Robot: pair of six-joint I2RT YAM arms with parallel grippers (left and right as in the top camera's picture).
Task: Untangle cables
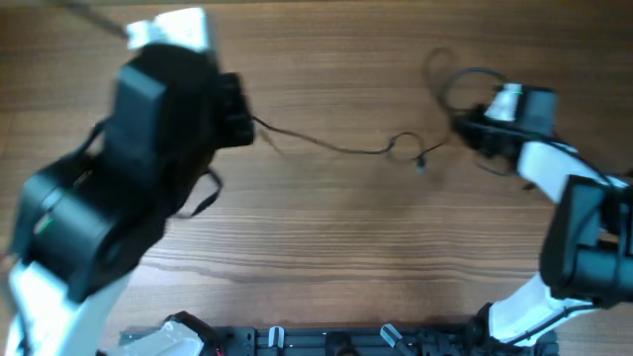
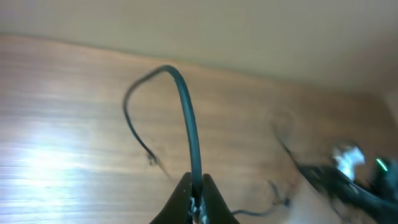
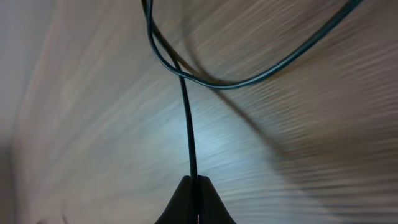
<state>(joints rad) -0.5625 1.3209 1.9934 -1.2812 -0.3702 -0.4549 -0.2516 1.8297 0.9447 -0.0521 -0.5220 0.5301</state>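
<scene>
A thin black cable (image 1: pixel 326 145) stretches across the wooden table between both arms, with a small knot and plug end (image 1: pixel 419 164) right of the middle. My left gripper (image 1: pixel 244 124) is shut on its left end. In the left wrist view the cable (image 2: pixel 186 118) arches up from the shut left gripper (image 2: pixel 196 186) and curls down to the table. My right gripper (image 1: pixel 463 127) is shut on the cable near loose loops (image 1: pixel 457 81). In the right wrist view one strand (image 3: pixel 188 124) rises from the shut right gripper (image 3: pixel 194 182) towards a loop (image 3: pixel 249 81).
The wooden table (image 1: pixel 326 237) fills the view. A black rail (image 1: pixel 326 341) with the arm bases runs along its front edge. My left arm (image 1: pixel 119 188) covers much of the left side. The right arm (image 2: pixel 348 174) shows blurred in the left wrist view.
</scene>
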